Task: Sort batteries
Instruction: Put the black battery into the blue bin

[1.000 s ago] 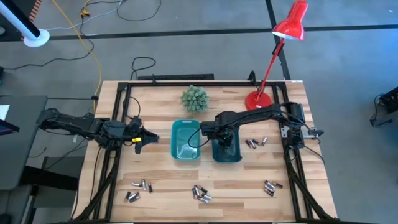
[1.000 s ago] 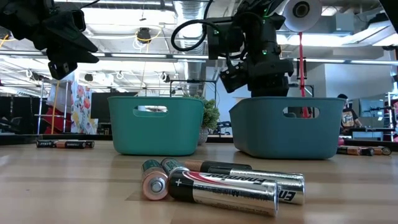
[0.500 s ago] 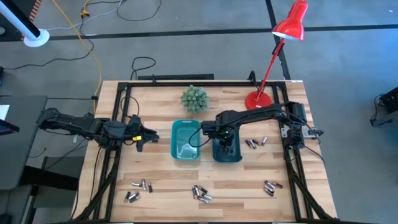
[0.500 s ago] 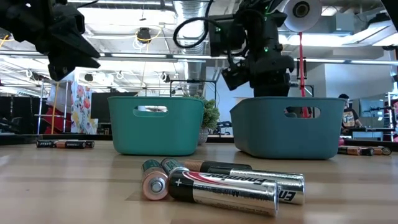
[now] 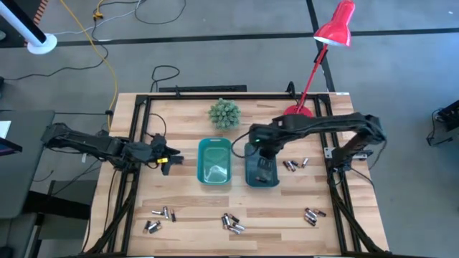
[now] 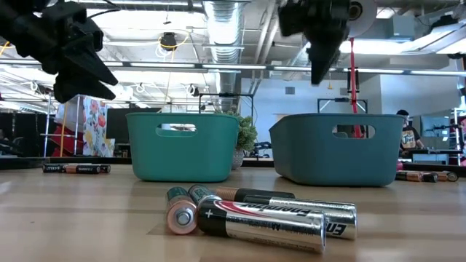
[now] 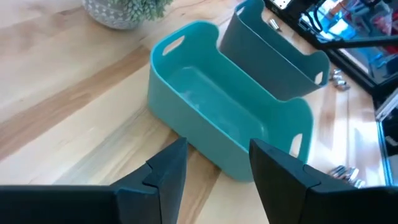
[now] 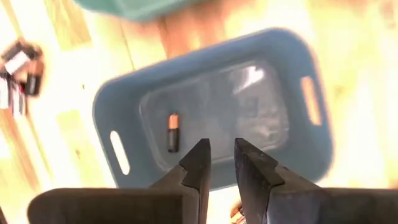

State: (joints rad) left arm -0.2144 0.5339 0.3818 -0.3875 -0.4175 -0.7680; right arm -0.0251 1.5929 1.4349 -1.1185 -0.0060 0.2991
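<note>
**One battery in the darker bin, right gripper above it**

The right gripper (image 5: 262, 146) hangs over the darker teal bin (image 5: 261, 172), its fingers a narrow gap apart and empty. In the right wrist view, one battery (image 8: 173, 131) lies on that bin's floor, apart from the fingers. The lighter teal bin (image 7: 186, 124) shows bare inside. The left gripper (image 5: 171, 155) moves down beside it, fingers apart. Loose batteries (image 6: 255, 211) lie in clusters on the table (image 5: 186, 215); the nearest are Energizer AAs.
</note>
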